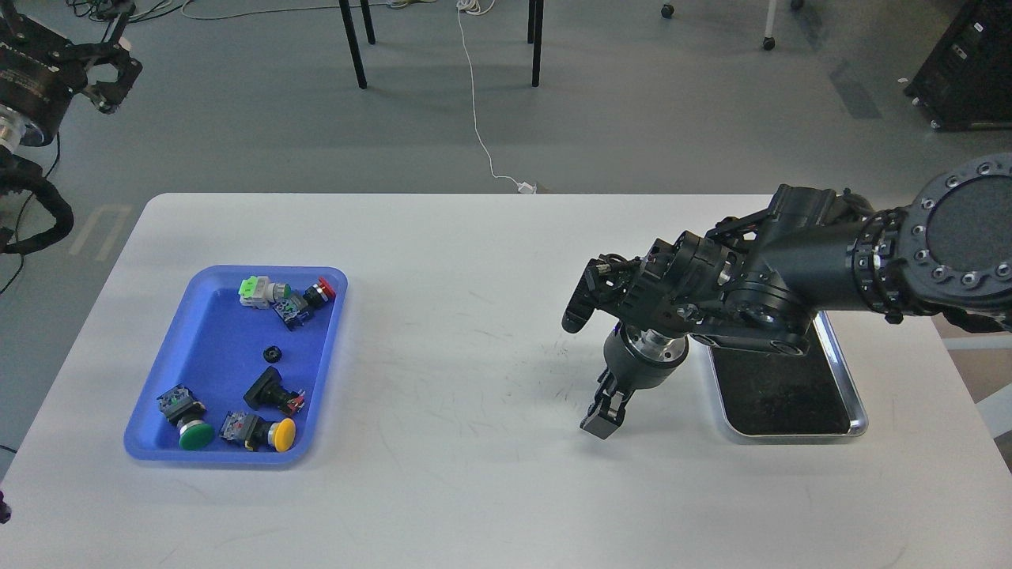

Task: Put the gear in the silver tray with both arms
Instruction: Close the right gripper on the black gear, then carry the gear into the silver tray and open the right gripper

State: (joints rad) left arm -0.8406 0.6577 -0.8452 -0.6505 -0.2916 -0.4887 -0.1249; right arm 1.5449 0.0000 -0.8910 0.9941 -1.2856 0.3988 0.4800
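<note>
Head view: silver tray (858,407) beside right gripper (589,352), seemingly open.

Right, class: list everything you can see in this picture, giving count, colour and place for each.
Table: one, white, fills the foreground.
Blue tray: one, table's left.
Push-button switches: five, green, red, yellow and black caps, inside blue tray.
Small ring: one, black, blue tray's middle.
Silver tray: one, dark bottom, table's right, no parts visible inside.
Cable: one, white, on the floor.
Left gripper: black, raised top left.
Right gripper: black, open, beside silver tray.
</note>
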